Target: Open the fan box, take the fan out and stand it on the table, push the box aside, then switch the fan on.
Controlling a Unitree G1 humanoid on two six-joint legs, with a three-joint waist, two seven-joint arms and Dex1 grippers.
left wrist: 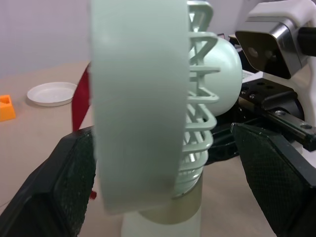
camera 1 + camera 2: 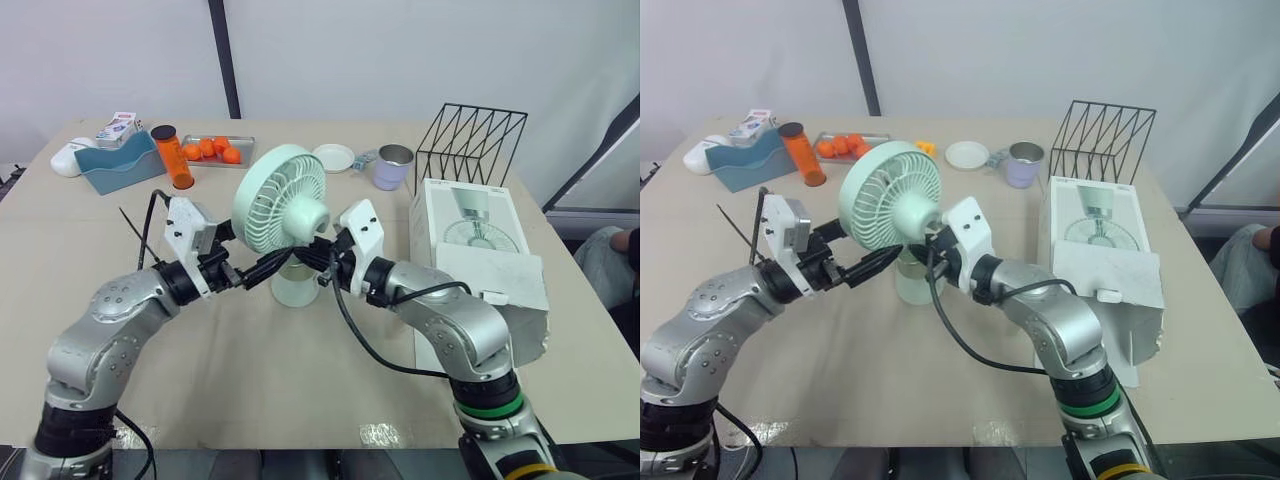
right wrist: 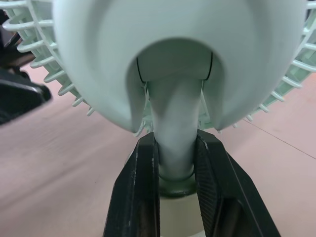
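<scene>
The pale-green fan (image 2: 283, 200) stood upright on its round base (image 2: 293, 288) near the middle of the counter (image 2: 250, 370), its grille head tilted up twd 10 o'clock. The right hand (image 3: 177, 142) came in from approx 4 o'clock and was closed on the fan's slim neck just below the motor housing, w/ both black fingers (image 3: 143, 182) pressed against the stem. The left hand (image 2: 268, 268) reached in from 8 o'clock and was spread wide, gripping nothing. In the left wrist view its pads (image 1: 69, 182) sat either side of the head's rim, one just beside the ring, the other well apart from it; whether the near one touched couldn't be told. The white fan box (image 2: 480, 250) lay at 3 o'clock from the fan, apart from it, printed face up, w/ a flap loose at its near end. A black wire rack (image 2: 470, 140) stood just behind the box at approx 2 o'clock. Along the far edge were a lilac mug (image 2: 393, 166) at 1 o'clock, a small white plate (image 2: 333, 157) at 12, a tray of orange fruit (image 2: 215, 150) at 11, then an orange bottle (image 2: 172, 157) and a blue holder (image 2: 120, 165) twd 10.
</scene>
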